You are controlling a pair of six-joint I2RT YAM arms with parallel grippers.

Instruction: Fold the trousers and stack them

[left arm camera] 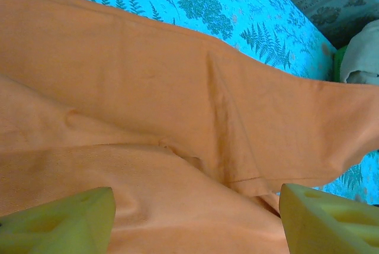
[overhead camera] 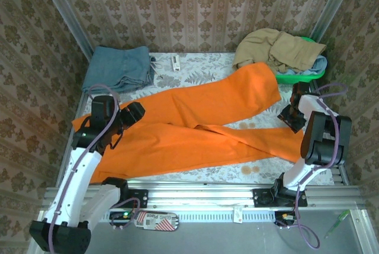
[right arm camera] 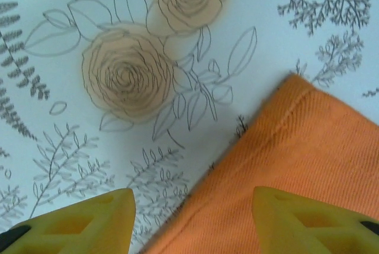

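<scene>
On the patterned table (overhead camera: 201, 67), the trousers (overhead camera: 195, 121) lie spread flat, legs splayed rightward; folding is judged not begun, with grasping the step in hand. The left gripper (left arm camera: 198, 212) hangs open over cloth near the crotch, the right gripper (right arm camera: 192, 218) open above the near leg's hem corner, neither pinching anything. Next, the right must close on fabric.

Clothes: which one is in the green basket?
The tan garment, heaped in the green basket. The orange trousers lie spread flat; the blue-grey garment sits folded.
</scene>
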